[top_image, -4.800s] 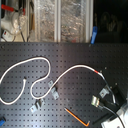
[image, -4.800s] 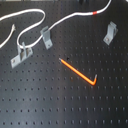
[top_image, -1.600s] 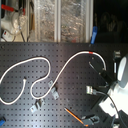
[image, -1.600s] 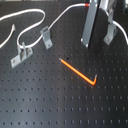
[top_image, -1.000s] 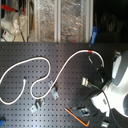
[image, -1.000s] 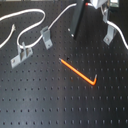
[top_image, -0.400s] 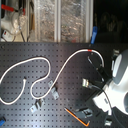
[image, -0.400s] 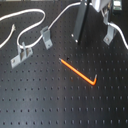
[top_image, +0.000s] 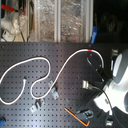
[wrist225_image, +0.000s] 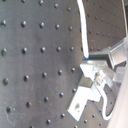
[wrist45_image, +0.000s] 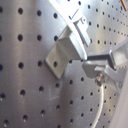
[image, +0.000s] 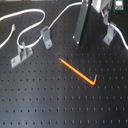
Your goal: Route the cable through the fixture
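In the first exterior view, the black perforated desk (image: 45,95) carries a white cable (image: 30,25) that loops across the far side and runs up toward the robot arm (image: 85,20) at the top edge. A small pale-grey fixture (image: 109,34) stands upright just beside the arm, on the first exterior view's right. A second upright clip (image: 46,36) stands by the cable's loop, and a low grey two-post bracket (image: 21,54) lies near it. An orange hooked rod (image: 79,72) lies flat in the middle, well apart from the cable.

In the second exterior view, the cable (top_image: 37,65) snakes in an S across the desk (top_image: 65,55); its red band (top_image: 89,50) sits at the top of the far curve, close to the white-and-black arm (top_image: 117,80) on the second exterior view's right. The orange rod (top_image: 80,116) shows near the lower edge.

In the first wrist view, the fixture (wrist45_image: 67,45) appears as a folded metal clip on the perforated plate, with the gripper (wrist45_image: 102,67) just beside it and a stretch of cable (wrist45_image: 101,107) curving away from it.

In the second wrist view, the cable (wrist225_image: 84,30) runs down into the gripper (wrist225_image: 97,67), with the fixture (wrist225_image: 85,97) just beyond it. The jaws look clamped on the cable, though the grip itself is partly hidden.
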Controlling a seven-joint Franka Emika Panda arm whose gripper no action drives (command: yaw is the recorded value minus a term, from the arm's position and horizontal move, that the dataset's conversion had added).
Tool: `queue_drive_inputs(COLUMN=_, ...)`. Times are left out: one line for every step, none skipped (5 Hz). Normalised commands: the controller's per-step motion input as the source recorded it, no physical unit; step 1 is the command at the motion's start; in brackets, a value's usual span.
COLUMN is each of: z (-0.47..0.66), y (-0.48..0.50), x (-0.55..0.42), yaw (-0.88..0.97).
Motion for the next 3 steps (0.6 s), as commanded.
queue_drive_inputs(z=0.00, y=0.073, x=-0.167, yaw=0.36)
queue_drive_inputs(z=0.00, y=0.039, x=-0.029, yaw=0.00)
queue_drive_inputs(z=0.00, y=0.365, x=-0.056, yaw=0.06)
